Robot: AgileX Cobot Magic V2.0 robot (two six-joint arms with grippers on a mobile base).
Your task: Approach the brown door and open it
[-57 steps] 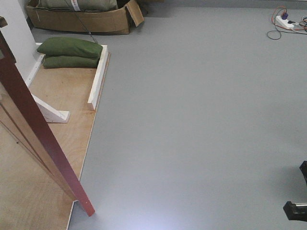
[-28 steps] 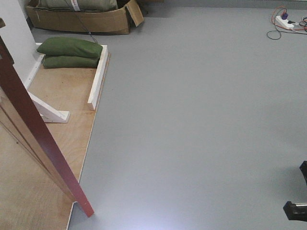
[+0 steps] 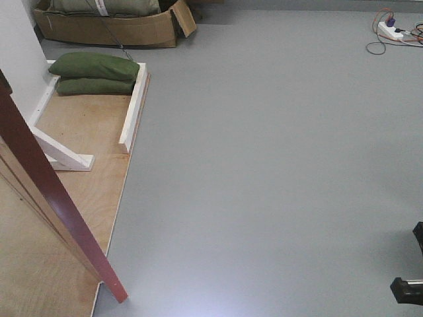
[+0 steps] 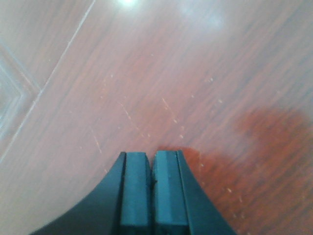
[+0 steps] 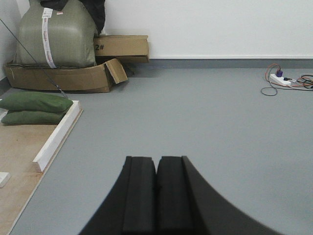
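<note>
The brown door [image 3: 46, 205] stands at the left of the front view, swung open, its reddish-brown edge slanting down to the floor. Its glossy panelled face [image 4: 161, 73] fills the left wrist view. My left gripper [image 4: 152, 155] is shut with nothing between its pads, pointing at that face from very close; whether it touches is unclear. My right gripper [image 5: 157, 160] is shut and empty, held out over the bare grey floor [image 5: 205, 112]. A dark part of the right arm [image 3: 408, 287] shows at the front view's lower right corner. The door handle is out of view.
A plywood base [image 3: 86, 132] with white wooden braces [image 3: 63, 153] and rail [image 3: 132, 109] carries two green sandbags [image 3: 96, 66]. A cardboard box [image 3: 112, 26] stands at the back left. A power strip with cables [image 3: 393, 30] lies at the far right.
The door's edge has shifted a little to the left and down in the front view, and the plywood base and sandbags have slid slightly left. The right arm has not moved.
</note>
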